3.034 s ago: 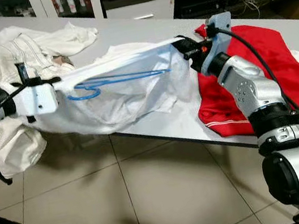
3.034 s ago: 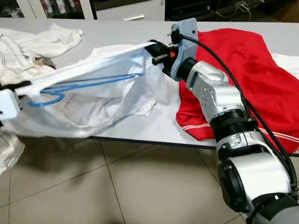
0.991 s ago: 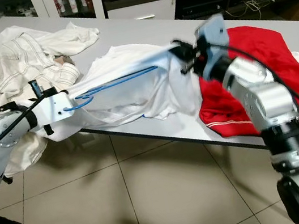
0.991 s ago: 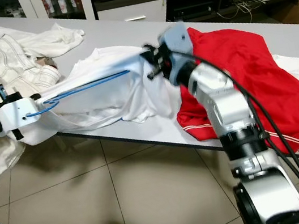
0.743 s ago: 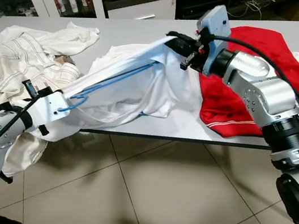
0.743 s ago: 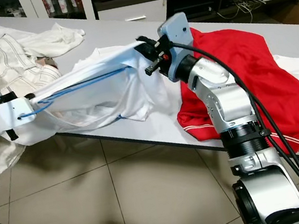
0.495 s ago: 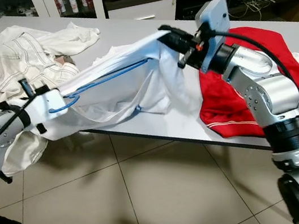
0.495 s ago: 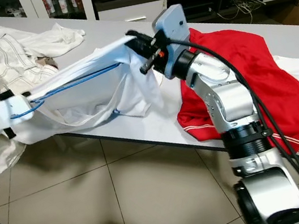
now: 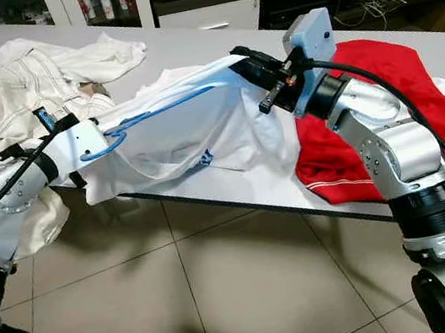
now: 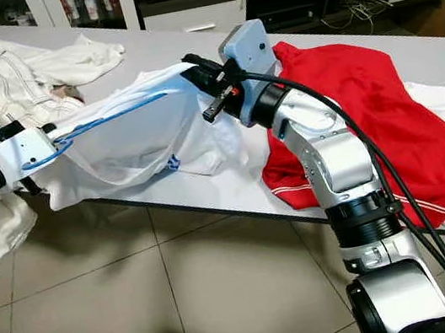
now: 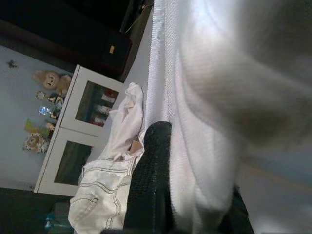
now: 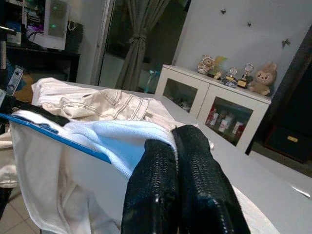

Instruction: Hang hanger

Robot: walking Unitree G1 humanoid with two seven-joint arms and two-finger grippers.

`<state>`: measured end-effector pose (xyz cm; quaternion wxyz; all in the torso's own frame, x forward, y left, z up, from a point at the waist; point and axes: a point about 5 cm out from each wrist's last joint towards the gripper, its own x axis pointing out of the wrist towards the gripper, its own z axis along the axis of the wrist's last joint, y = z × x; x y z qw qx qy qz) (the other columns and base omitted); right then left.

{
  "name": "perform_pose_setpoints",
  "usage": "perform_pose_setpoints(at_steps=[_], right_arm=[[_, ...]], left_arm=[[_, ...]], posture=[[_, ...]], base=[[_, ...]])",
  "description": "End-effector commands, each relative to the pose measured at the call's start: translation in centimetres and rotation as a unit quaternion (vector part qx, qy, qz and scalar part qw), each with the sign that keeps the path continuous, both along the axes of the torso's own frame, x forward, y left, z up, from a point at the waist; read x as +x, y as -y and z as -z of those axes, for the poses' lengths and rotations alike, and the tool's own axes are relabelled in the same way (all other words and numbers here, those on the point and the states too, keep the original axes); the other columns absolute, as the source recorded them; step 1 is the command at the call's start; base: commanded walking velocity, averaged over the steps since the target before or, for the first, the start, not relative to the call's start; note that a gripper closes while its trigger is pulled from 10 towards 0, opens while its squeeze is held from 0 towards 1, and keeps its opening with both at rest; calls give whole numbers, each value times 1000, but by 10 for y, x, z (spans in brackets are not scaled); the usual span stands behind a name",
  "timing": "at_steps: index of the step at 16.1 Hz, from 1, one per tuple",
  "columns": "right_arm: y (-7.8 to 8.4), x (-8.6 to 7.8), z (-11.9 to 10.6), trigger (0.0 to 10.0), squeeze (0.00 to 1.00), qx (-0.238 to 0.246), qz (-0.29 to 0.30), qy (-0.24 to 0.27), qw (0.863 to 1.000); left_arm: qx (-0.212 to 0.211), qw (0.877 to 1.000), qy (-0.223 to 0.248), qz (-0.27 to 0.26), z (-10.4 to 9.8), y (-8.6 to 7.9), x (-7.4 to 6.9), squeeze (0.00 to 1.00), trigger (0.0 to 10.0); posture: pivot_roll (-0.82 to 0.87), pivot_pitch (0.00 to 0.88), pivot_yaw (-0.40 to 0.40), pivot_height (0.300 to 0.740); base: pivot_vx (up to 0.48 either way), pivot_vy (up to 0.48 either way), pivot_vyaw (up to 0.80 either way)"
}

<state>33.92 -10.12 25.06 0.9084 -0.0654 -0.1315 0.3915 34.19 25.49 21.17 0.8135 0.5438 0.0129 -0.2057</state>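
Right pincer raised, pinching white shirt shoulder; left pincer nipping other end. Blue hanger now tilted inside shirt above worktop. Threading near done, hanging pending.

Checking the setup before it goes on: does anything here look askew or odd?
The blue hanger sits askew inside the white shirt: its hook pokes out by the left tool, while the right tool pinches the shirt's far edge. Shirt fabric sags over the table edge.

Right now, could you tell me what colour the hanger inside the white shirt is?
Blue; the hanger shows best in the left eye view.
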Motion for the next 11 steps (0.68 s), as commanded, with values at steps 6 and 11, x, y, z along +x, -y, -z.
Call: perform_pose_setpoints(at_steps=[6, 11], right_arm=[[-23, -10, -2, 0, 0, -31, -13, 39, 999], [30, 23, -11, 10000, 0, -55, 195, 68, 977]], left_arm=[[-22, 999, -34, 23, 14, 24, 3, 0, 0], [-17, 999, -45, 15, 18, 17, -1, 0, 0]], posture=[[183, 8, -49, 740], [179, 8, -46, 740]], base=[[0, 0, 0], [0, 0, 0]])
